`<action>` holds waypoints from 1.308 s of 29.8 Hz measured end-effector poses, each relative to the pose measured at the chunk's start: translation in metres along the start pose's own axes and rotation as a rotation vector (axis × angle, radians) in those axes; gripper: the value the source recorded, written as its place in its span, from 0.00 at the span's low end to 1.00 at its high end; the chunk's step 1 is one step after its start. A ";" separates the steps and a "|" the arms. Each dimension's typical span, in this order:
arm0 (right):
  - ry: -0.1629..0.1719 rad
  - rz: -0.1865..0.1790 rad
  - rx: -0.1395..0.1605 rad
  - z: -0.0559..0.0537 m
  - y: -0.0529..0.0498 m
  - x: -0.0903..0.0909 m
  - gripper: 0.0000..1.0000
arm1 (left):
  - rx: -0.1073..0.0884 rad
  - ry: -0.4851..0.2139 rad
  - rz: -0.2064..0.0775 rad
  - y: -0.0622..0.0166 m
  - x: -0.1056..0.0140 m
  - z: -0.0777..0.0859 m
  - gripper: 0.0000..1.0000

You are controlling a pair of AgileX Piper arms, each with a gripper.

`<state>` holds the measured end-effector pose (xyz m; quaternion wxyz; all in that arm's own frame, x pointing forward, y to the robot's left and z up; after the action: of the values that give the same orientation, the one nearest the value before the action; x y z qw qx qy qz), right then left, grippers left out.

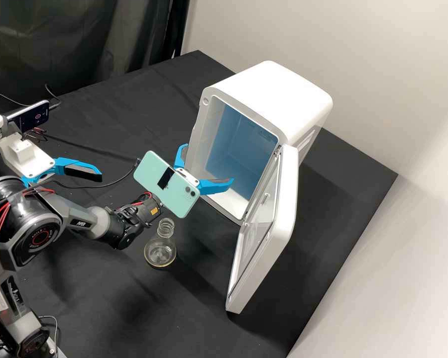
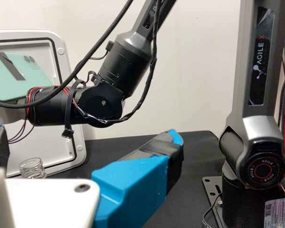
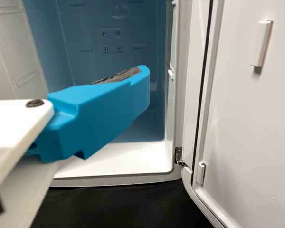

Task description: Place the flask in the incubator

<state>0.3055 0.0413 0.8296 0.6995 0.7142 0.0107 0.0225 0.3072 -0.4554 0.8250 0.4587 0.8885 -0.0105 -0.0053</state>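
Note:
A clear glass flask [image 1: 160, 246] stands upright and empty on the black bench, in front of the white incubator [image 1: 279, 99]. The incubator's door [image 1: 264, 223] hangs wide open, showing a blue inside [image 1: 239, 144]. My right gripper [image 1: 200, 170] is open and holds nothing. It hovers just in front of the incubator's opening, above and beyond the flask. One of its blue fingers [image 3: 102, 107] points into the chamber. My left gripper [image 1: 67, 175] is open and empty at the left of the bench, far from the flask. The flask's neck [image 2: 32, 167] shows beyond its finger [image 2: 147, 175].
A mint-green phone [image 1: 167, 184] is mounted on the right arm's wrist, over the flask. Cables run across the bench behind the arms. The open door stands to the right of the flask. The bench's edge runs close behind and beside the incubator, near a white wall.

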 end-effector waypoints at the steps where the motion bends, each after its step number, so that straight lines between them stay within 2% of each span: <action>1: 0.000 0.000 0.000 0.000 0.000 0.000 1.00 | 0.000 0.000 0.000 0.0000 0.000 0.000 1.00; 13: 0.000 0.000 0.000 0.000 0.000 0.000 1.00 | 0.000 0.000 0.000 0.0000 0.000 0.000 1.00; 16: 0.000 0.000 0.000 0.000 0.000 0.000 1.00 | 0.000 0.004 -0.010 -0.0030 -0.001 -0.001 1.00; 18: 0.000 0.000 0.000 0.000 0.000 0.000 1.00 | -0.001 0.007 -0.027 -0.0077 -0.005 -0.002 1.00; 20: 0.000 0.000 0.000 0.000 0.000 0.000 1.00 | 0.010 0.014 -0.051 -0.0159 -0.014 -0.005 1.00; 24: 0.000 0.000 0.000 0.000 0.000 0.000 1.00 | 0.020 0.032 -0.077 -0.0227 -0.030 -0.014 1.00; 26: 0.000 0.000 0.000 0.000 0.000 0.000 1.00 | 0.021 0.046 -0.077 -0.0246 -0.038 -0.019 1.00; 29: 0.000 0.000 0.000 0.000 0.000 0.000 1.00 | 0.014 0.054 -0.072 -0.0271 -0.048 -0.025 1.00; 36: 0.000 0.000 0.000 0.000 0.000 0.000 1.00 | 0.007 0.073 -0.085 -0.0352 -0.074 -0.040 1.00; 39: 0.000 0.000 0.000 0.000 0.000 0.000 1.00 | 0.000 0.091 -0.077 -0.0373 -0.084 -0.047 1.00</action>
<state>0.3055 0.0413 0.8296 0.6995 0.7142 0.0107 0.0225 0.2250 -0.3932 0.8221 0.4581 0.8876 0.0446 0.0175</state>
